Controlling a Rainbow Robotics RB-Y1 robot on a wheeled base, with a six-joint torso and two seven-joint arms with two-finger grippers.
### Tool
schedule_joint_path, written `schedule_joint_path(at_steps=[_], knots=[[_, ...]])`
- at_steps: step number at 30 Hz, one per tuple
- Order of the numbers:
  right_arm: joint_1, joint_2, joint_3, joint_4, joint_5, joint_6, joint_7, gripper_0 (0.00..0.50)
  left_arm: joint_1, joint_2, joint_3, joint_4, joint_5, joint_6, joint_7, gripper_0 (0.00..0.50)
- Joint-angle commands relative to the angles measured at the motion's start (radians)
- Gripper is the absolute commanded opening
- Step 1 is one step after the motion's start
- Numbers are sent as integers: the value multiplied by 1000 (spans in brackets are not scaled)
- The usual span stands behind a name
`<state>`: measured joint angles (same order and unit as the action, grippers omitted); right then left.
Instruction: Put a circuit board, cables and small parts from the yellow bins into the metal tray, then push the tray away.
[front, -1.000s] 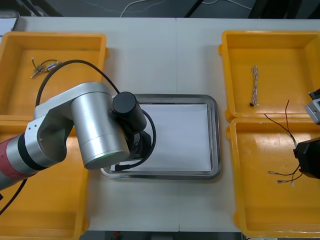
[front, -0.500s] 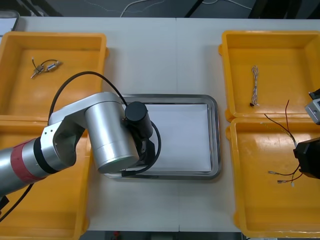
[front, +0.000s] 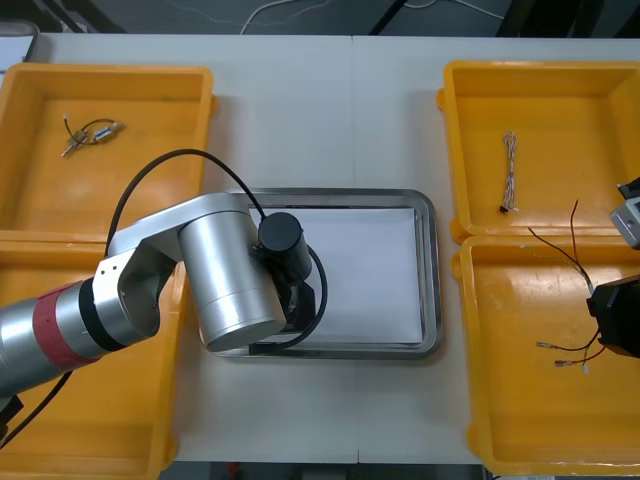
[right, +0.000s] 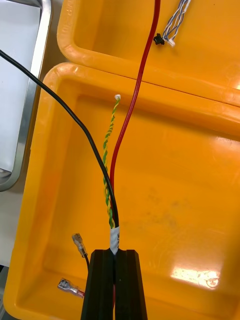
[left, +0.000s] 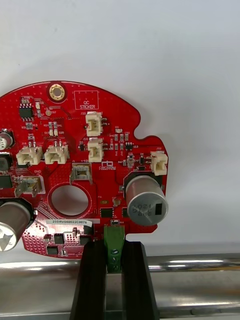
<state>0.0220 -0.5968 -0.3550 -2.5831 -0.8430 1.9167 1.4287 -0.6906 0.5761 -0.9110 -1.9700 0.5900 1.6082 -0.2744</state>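
Tray: left claw (elbow bent) releases board.

The front camera hangs above the arms and looks steeply down on the whole table, with the tray in the middle and bins at both sides. The left wrist camera sits close behind the left fingers, looking along them across the tray's rim at the board. The right wrist camera sits close behind the right fingers, above the near right bin, facing along the cables toward the far one. All three views share the tray.
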Motion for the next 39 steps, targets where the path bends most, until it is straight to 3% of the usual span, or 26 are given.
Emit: schedule_joint_path(at_steps=[1,6,8,16,22,31,39], knots=[[9,-31,10,-29,7,3,-24,0,-35,-25,-25,-1,-21,-10,-60,204],[9,-31,10,-29,7,3,-24,0,-35,-22,-9,-10,-18,-4,-58,467],[9,-31,10,-29,7,3,-24,0,-35,-16,12,-27,1,6,-58,494],[9,-31,10,-29,7,3,-24,0,-35,27,215,-211,152,157,-45,496],[9,-31,10,-29,7,3,-24,0,-35,111,374,-283,278,240,-54,497],[-7,-41,10,-35,4,3,-28,0,-29,211,555,-277,326,312,-161,498],[-36,-98,116,-35,-1,3,-40,0,83,243,817,-214,335,312,-402,500]])
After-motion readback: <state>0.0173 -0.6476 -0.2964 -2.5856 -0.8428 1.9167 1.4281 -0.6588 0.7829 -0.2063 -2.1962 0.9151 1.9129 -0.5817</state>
